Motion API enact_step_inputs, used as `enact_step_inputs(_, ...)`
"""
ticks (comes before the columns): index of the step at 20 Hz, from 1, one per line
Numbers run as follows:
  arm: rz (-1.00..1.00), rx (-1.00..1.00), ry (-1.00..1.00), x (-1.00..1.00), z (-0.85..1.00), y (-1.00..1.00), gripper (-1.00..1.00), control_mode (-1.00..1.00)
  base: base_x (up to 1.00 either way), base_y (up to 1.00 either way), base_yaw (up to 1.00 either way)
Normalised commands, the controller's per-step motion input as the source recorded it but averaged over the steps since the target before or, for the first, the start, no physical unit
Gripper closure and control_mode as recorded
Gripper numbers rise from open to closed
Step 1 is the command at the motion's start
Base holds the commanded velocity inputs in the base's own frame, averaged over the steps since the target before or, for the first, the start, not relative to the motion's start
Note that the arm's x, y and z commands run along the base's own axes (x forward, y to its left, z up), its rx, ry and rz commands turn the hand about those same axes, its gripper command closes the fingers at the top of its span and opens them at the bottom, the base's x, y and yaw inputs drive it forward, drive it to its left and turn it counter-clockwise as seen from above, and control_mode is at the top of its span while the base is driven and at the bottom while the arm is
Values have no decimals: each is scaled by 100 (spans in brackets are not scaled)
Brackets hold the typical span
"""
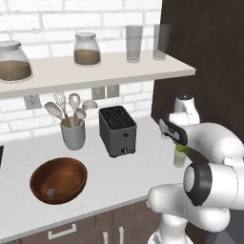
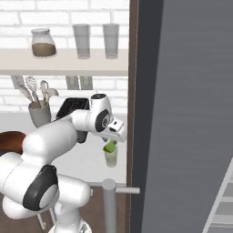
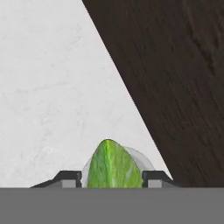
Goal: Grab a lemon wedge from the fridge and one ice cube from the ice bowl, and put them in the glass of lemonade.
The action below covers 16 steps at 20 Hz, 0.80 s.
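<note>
- Fridge (image 2: pixel 191 113): its grey door stands just right of the glass of lemonade (image 2: pixel 110 157)
- Ice bowl (image 1: pixel 58 180): well left of the glass, ice cube (image 1: pixel 50 192) inside
- Gripper (image 2: pixel 110 144): directly above the glass, jaws slightly apart
- Lemon wedge (image 3: pixel 114 166): between the fingertips, over the glass mouth; contact unclear

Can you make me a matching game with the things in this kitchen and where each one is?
Things:
1. ice cube
2. lemon wedge
3. spoons
4. brown-filled jar

Places:
A. on the shelf
B. between the claw tips, over the glass of lemonade
C. in the ice bowl
D. in the white crock

Pairs: 1-C, 2-B, 3-D, 4-A
</note>
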Motion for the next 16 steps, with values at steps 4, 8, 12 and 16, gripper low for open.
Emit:
enact_step_inputs(4, 0, 0, -3, 0, 27, 0, -100, -100, 0, 0, 0)
enact_step_inputs(8, 0, 0, -18, -6, 77, 0, -100, -100, 0, 0, 0)
enact_step_inputs(12, 1, -5, -61, -90, 91, 11, -100, -100, 0, 0, 0)
enact_step_inputs(16, 3, -10, -83, -100, 58, 27, -100, -100, 0, 0, 0)
